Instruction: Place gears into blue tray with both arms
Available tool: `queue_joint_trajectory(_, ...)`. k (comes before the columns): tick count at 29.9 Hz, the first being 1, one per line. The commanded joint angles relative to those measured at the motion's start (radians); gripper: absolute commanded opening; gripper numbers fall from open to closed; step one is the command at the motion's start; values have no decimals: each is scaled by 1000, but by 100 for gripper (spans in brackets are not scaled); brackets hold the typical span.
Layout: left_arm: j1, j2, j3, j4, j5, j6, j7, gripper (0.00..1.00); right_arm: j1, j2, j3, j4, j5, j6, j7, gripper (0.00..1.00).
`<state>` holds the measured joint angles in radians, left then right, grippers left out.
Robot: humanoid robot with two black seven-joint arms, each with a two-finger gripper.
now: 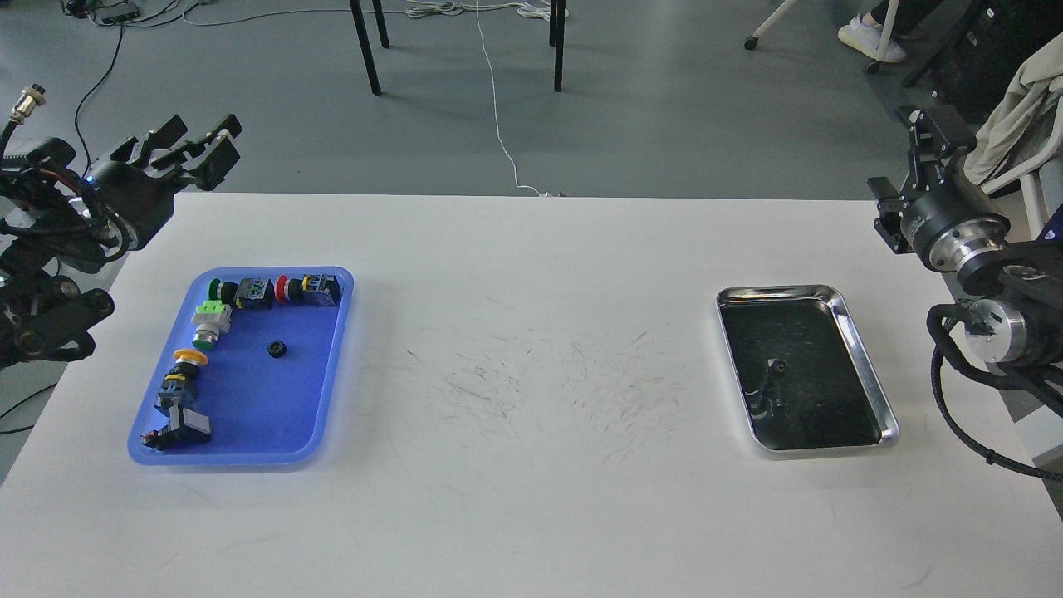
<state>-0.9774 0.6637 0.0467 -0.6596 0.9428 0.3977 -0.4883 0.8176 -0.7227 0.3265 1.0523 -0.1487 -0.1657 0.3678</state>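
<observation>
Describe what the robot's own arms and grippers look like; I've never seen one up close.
Both arms are black with chunky joints. The right arm shows shiny silver joint rings and looping black cables. The left arm carries cable bundles, a small blue light and a metal connector. The left gripper has flat black fingers; the right gripper is blocky and dark.

White table (531, 498): blue tray (328, 415) left, silver tray (864, 365) right, well apart.

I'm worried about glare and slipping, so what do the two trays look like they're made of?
The blue tray looks like moulded plastic: even, matte colour, soft rounded rim, no sharp reflections. The silver tray looks like polished metal, probably steel: its rim gleams bright and its dark floor mirrors things above. Expect glare there.
</observation>
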Motion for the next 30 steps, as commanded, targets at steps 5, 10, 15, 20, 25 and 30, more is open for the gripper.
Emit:
queue_joint_trajectory(5, -24, -38, -192, -11, -252, -218, 0, 85, 5, -73, -30, 78, -84, 14, -3, 98)
queue_joint_trajectory(10, -32, -39, -238, -1, -317, -402, 0, 87, 6, -115, -37, 106, -155, 52, -3, 98)
queue_joint_trajectory(15, -26, -69, -315, -2, -407, -464, 0, 92, 3, -175, -41, 189, -265, 91, -3, 98)
queue_joint_trajectory(20, 26, -96, -357, -11, -506, -491, 0, 95, 6, -185, -76, 215, -379, 92, -3, 96)
queue_joint_trajectory(25, 46, -125, -381, -2, -513, -481, 0, 95, 18, -231, -78, 235, -518, 161, -6, 96)
queue_joint_trajectory(30, 75, -128, -409, -5, -567, -485, 0, 95, 21, -287, -77, 249, -659, 226, -1, 96)
